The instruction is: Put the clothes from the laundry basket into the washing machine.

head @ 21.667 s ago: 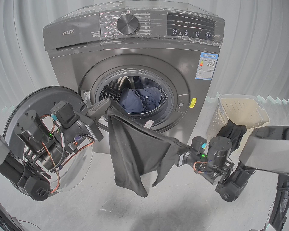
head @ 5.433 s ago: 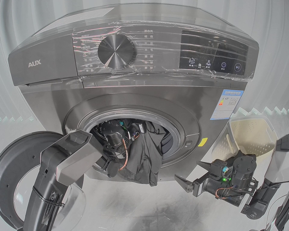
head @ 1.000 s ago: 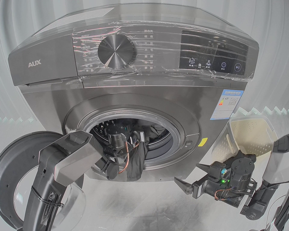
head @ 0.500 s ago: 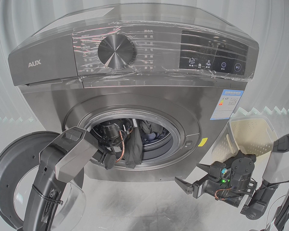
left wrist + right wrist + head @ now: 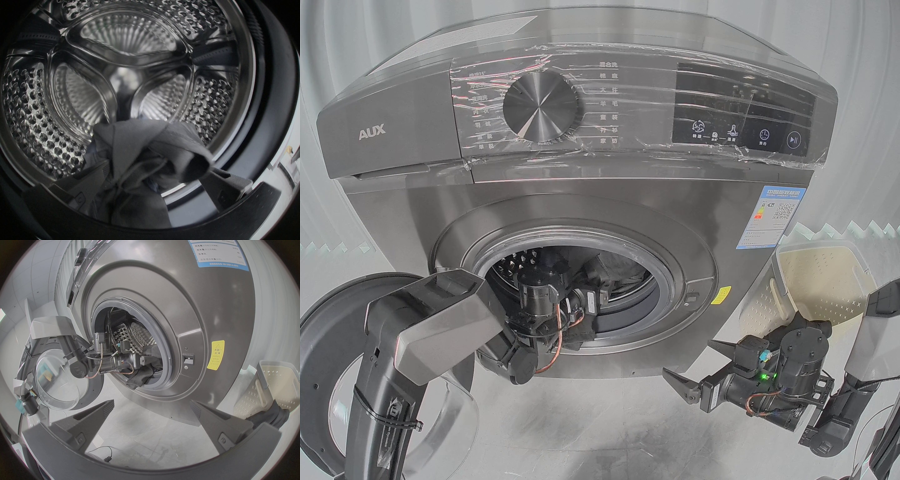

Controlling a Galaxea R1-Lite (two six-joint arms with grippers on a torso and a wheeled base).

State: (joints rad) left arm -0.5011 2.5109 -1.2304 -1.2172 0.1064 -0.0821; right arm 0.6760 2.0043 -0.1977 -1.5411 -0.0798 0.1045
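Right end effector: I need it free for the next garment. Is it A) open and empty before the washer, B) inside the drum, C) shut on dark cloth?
A: the right end effector is spread wide with nothing between, out in front of the washing machine.

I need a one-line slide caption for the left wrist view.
Open left gripper at the drum mouth, grey garment bunched between its jaws.

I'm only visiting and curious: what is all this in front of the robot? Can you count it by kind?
Washing machine: 1
Laundry basket: 1
Garments I can tell apart: 2, the grey garment in the drum mouth and the black garment over the basket's rim
Grippers: 2, the left gripper and the right gripper, both open
Total: 6
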